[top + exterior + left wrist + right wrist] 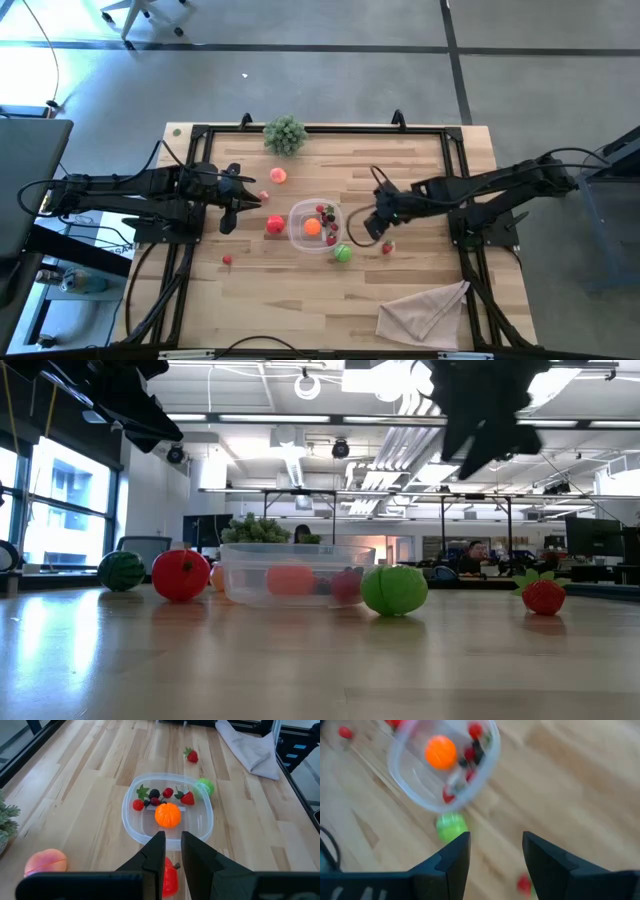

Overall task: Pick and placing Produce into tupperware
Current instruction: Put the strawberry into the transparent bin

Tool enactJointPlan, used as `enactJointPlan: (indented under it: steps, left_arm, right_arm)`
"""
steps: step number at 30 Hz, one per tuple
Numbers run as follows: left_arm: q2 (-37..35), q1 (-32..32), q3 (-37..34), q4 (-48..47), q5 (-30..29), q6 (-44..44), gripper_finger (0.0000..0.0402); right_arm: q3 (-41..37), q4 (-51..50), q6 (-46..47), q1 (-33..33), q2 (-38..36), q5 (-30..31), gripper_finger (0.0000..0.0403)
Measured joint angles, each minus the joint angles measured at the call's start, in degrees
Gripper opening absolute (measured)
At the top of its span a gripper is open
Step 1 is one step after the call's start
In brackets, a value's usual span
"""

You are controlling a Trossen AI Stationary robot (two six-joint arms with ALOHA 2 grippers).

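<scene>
Near the middle of the table [420, 160] sat the tupperware [300, 236], already holding an orange ball [312, 227] and a cluster of small red and dark berries [327, 213], so I judged the sorting partly done. Several pieces of produce waited outside it: a green ball [342, 253] touching or just beside its rim, a red tomato-like piece [274, 225] on the opposite side, a peach [277, 175] farther off toward the grey-green sprig [285, 134], a strawberry [387, 247] beyond the green ball, and a tiny red berry [227, 260] well apart.

Hanging above the wood between the container and the strawberry was the right gripper [370, 228], its fingers spread with nothing between them; I took it to be lining up on the green ball or the strawberry, which lay just ahead of its tips in its wrist view. The left gripper [228, 212] hovered by the red tomato-like piece with its fingers drawn nearly together and empty, apparently waiting so the arms would not crowd each other over the tub. A beige cloth [425, 310] lay near a table corner, out of the way.
</scene>
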Motion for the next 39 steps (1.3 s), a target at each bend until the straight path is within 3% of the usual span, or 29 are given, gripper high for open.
enactJointPlan:
  steps: [9, 22, 31, 39]
  left_arm:
    - [0.00, 0.00, 0.00, 0.00, 0.02, 0.02, 0.0051]
    - [0.00, -0.01, 0.00, -0.01, 0.00, 0.02, 0.0051]
    - [0.00, -0.02, 0.00, 0.00, 0.02, 0.02, 0.0051]
    - [0.00, -0.02, 0.00, 0.00, 0.02, 0.00, 0.0051]
  right_arm:
    - [-0.01, -11.56, 25.59, 11.27, -0.56, 0.73, 0.0172]
    - [-0.02, -16.34, 50.97, 24.02, 2.14, 13.05, 0.0172]
    - [-0.02, -14.81, 57.52, 23.31, 10.98, 9.40, 0.0172]
    - [-0.02, -9.95, 56.55, 22.84, 17.24, 7.59, 0.0172]
